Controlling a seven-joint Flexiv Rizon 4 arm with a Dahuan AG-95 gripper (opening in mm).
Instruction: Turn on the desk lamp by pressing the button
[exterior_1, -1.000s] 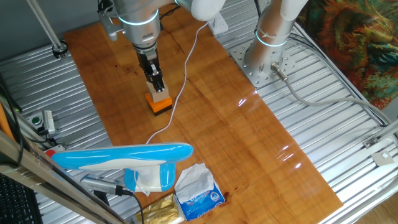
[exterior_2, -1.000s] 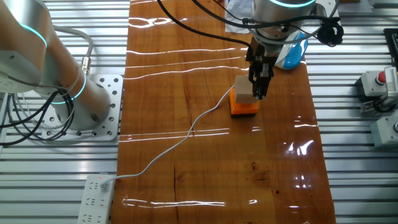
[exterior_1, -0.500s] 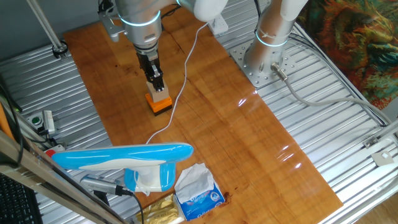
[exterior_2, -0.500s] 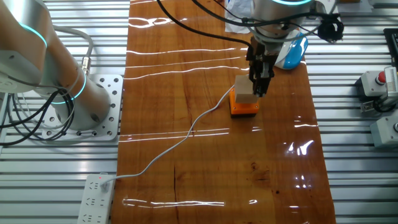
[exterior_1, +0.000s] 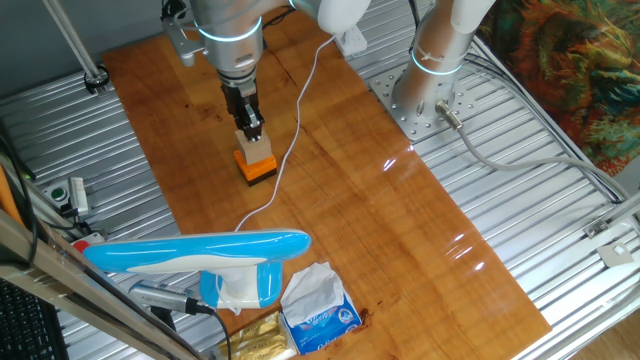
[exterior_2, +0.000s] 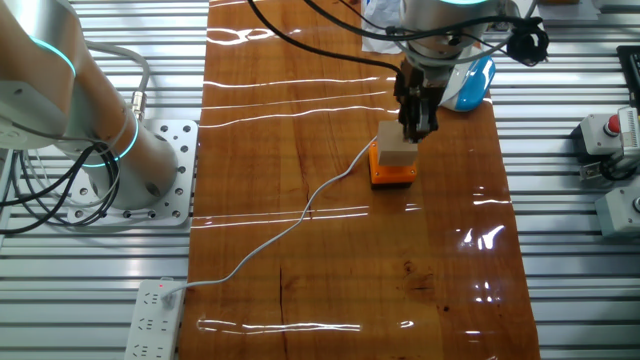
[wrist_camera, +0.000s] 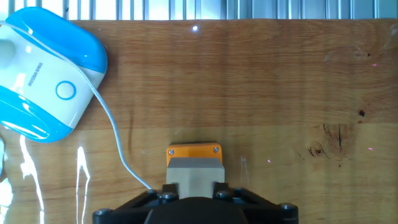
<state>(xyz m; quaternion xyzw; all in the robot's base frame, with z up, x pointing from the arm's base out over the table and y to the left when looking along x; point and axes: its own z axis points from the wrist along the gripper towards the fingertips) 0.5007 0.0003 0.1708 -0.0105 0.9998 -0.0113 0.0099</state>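
Observation:
The desk lamp (exterior_1: 200, 255) lies at the near end of the wooden table, with a long blue-white head and a stubby body. In the hand view its body (wrist_camera: 43, 81) shows a round ring button (wrist_camera: 64, 91) at upper left. My gripper (exterior_1: 250, 128) hangs just above a beige block on an orange base (exterior_1: 257, 162), far from the lamp. In the hand view the half-open gripper (wrist_camera: 194, 190) has a finger over each side of the block (wrist_camera: 194, 163), with a gap between them. In the other fixed view the gripper (exterior_2: 413, 132) is over the block (exterior_2: 393, 160).
The lamp's thin white cord (exterior_1: 300, 110) runs past the block to a power strip (exterior_2: 160, 300). A blue-white tissue packet (exterior_1: 320, 310) lies beside the lamp. A second arm's base (exterior_1: 425, 95) stands on the metal table at the right. Button boxes (exterior_2: 610, 135) sit off the wood.
My gripper has stayed about where it was above the block. The block and the lamp have not moved.

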